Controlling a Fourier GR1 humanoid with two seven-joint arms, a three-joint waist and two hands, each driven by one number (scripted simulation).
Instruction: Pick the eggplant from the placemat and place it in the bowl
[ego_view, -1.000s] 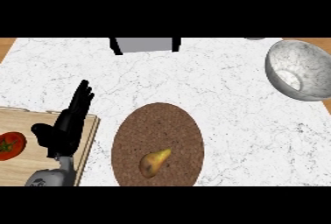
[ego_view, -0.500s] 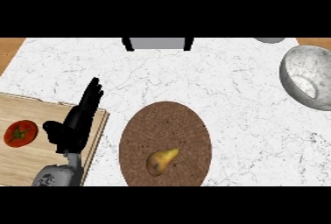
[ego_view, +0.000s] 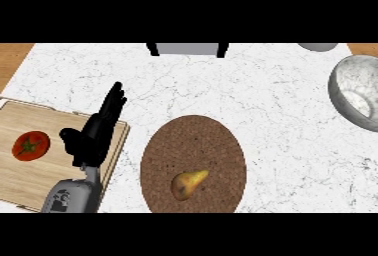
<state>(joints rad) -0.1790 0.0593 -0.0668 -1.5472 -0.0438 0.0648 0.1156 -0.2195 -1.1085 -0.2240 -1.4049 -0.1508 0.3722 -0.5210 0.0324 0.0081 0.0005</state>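
Hovering over the right edge of the pale wooden cutting board (ego_view: 29, 176), my left hand (ego_view: 94, 136) shows at the lower left of the head view, its grey forearm (ego_view: 72, 196) coming up from the bottom edge. Fingers straight and close together, pointing up and away toward the far side of the white marbled counter (ego_view: 244, 85); thumb stuck out to the left; nothing held. Red tomato (ego_view: 31, 145) sits on the board, left of my thumb and apart from it. Round brown woven placemat (ego_view: 193, 140) lies just right of the board, near the counter's front edge. The task's thing on it reads as a yellow-brown pear-shaped fruit (ego_view: 189, 183), not purple; it lies on its side in the mat's lower half, narrow end toward the upper right, well clear of my fingers. Grey speckled metal bowl (ego_view: 344, 91) stands at the far right, partly cut off by the view's edge, well apart from mat and fruit. Grey box-shaped object (ego_view: 187, 48) at the counter's back edge, top centre; I cannot tell what it is.
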